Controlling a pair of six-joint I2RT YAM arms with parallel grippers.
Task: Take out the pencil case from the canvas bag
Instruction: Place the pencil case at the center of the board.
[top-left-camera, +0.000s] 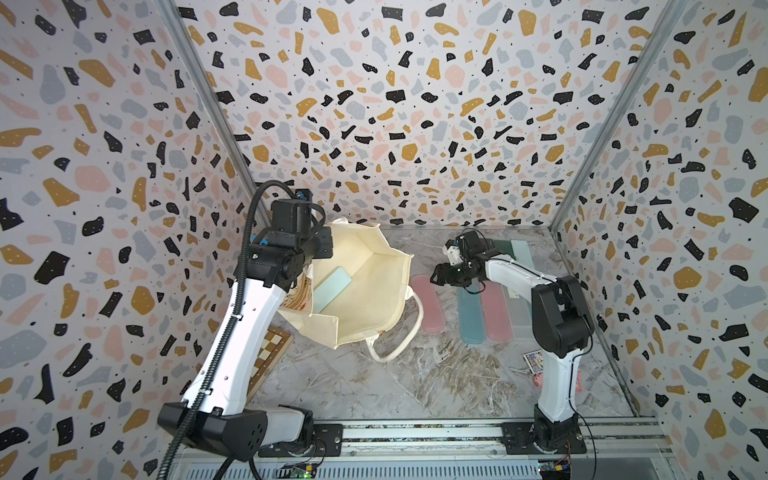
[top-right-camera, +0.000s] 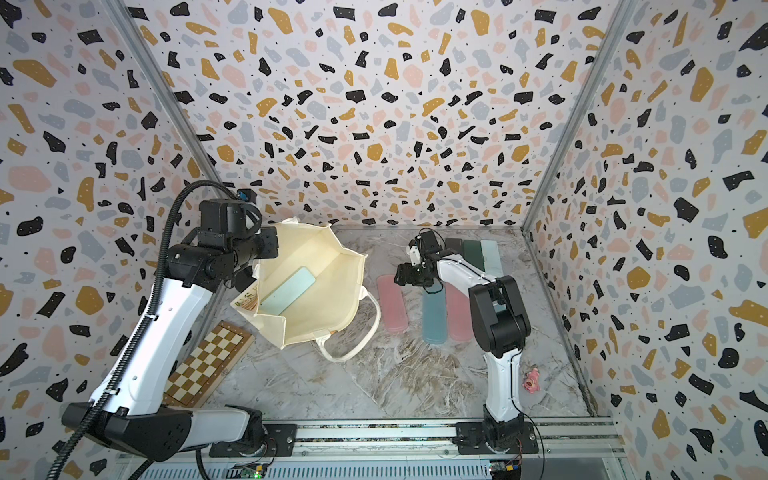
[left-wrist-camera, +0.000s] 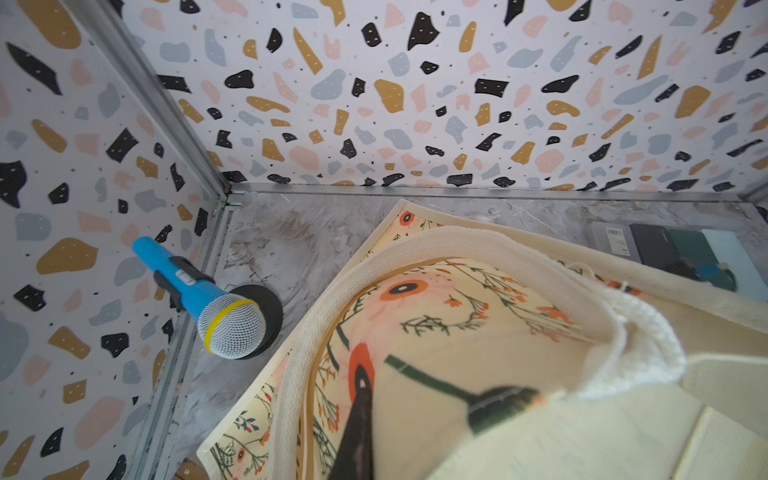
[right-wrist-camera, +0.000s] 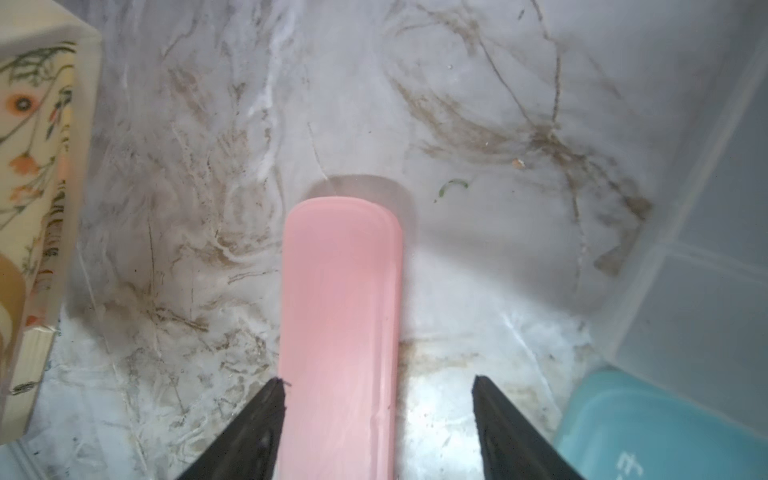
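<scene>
The cream canvas bag (top-left-camera: 365, 299) (top-right-camera: 324, 291) stands open at the table's back left, one loop handle trailing toward the front. A pale mint pencil case (top-left-camera: 332, 289) (top-right-camera: 289, 293) lies inside it. My left gripper (top-left-camera: 311, 266) (left-wrist-camera: 365, 399) is shut on the bag's left rim, with the floral side (left-wrist-camera: 457, 332) close under it. A pink pencil case (top-left-camera: 428, 303) (right-wrist-camera: 340, 291) lies on the table just right of the bag. My right gripper (top-left-camera: 436, 274) (right-wrist-camera: 376, 380) stands open over its far end, one finger (right-wrist-camera: 270, 415) above the case's side.
Several more pencil cases lie right of the pink one: teal (top-left-camera: 471, 316), pink (top-left-camera: 494, 311), pale grey (top-left-camera: 519, 307); darker ones sit at the back (top-left-camera: 505, 249). A chessboard (top-right-camera: 208, 361) lies front left, a blue toy microphone (left-wrist-camera: 208, 295) in the back-left corner, a pink toy (top-right-camera: 532, 380) front right.
</scene>
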